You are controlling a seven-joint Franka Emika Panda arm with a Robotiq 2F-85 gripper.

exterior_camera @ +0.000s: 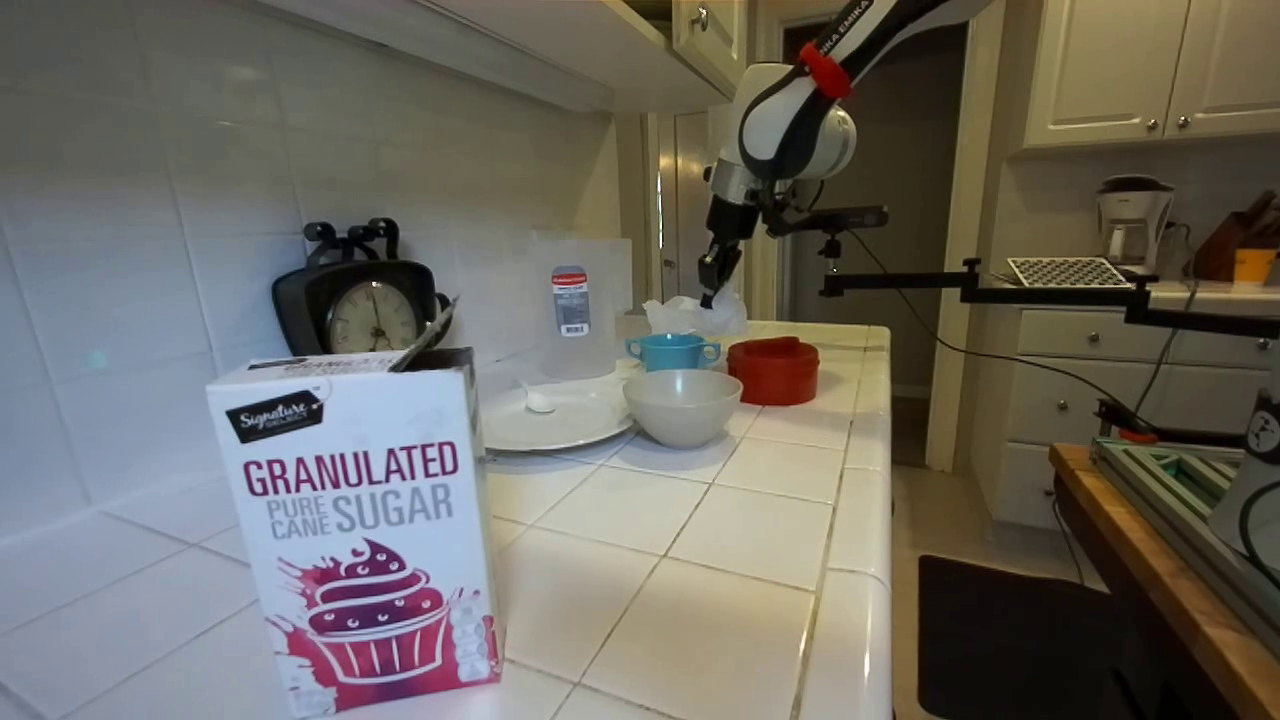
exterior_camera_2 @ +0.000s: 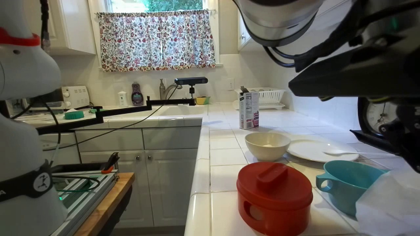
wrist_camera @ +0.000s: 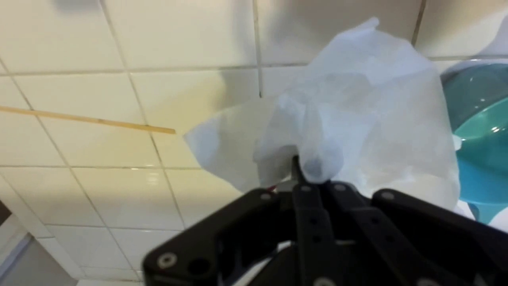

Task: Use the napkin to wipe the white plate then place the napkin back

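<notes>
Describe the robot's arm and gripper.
The arm has rounded white casings with black sections, a red band and pale lettering including "EMIKA"; dark cables loop beneath it. The gripper is black, with narrow fingers and round screw heads.

Tiled wall (exterior_camera: 130, 300): glossy white squares, rising behind the white-tiled counter (exterior_camera: 740, 600)
Window (exterior_camera_2: 131, 5): bright, green leaves (exterior_camera_2: 174, 5) outside
Café curtains (exterior_camera_2: 131, 42): two panels, red flowers scattered on white
Sink (exterior_camera_2: 180, 110): white, right under that window
Cupboards (exterior_camera: 1100, 75): white doors, small round metal knobs (exterior_camera: 1184, 122)
Doorway (exterior_camera: 920, 150): dim, from where I stand
Floor (exterior_camera: 935, 515): pale, with a black mat (exterior_camera: 1010, 640) lying on it
</notes>
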